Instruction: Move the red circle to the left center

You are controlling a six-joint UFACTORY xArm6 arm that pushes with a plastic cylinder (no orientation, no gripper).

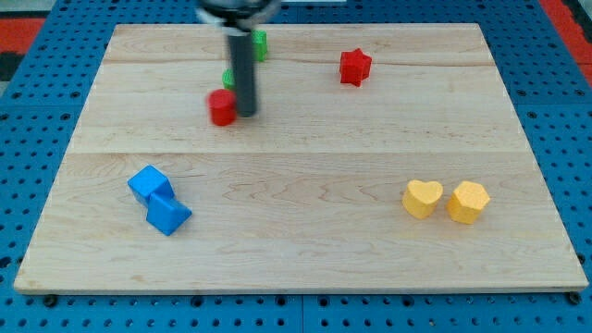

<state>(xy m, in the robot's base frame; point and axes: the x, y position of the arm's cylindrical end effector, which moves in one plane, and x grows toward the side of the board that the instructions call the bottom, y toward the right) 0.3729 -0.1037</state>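
Pushing step: my tip (248, 113) sits just to the view's right of the red circle (222, 107), touching it or almost touching it. I think the push toward the view's left is in hand right now.
Where the red circle is: on the upper half of the table (305, 250), a bit left of the middle. It is not yet at the left center, which is lower down and closer to the left edge.
Next move: I think my tip needs to stay behind the red circle and slide it left and a little down. If my tip slips off to one side, the circle may roll away the wrong way.
Pincer: this arm has no pincer at all, only a dark rod, so there is nothing to be apart or together.
Red blocks: two, the red circle and a red star (354, 67) near the view's top, well apart from it.
Green blocks: two, one green block (260, 44) by the top edge and another green block (228, 79) peeking out from behind the rod. I cannot tell their shapes.
Blue blocks: two, a blue block (148, 183) touching another blue block (168, 215), at the lower left.
Yellow blocks: two, a yellow heart (423, 198) just beside a yellow hexagon (468, 202), at the lower right.
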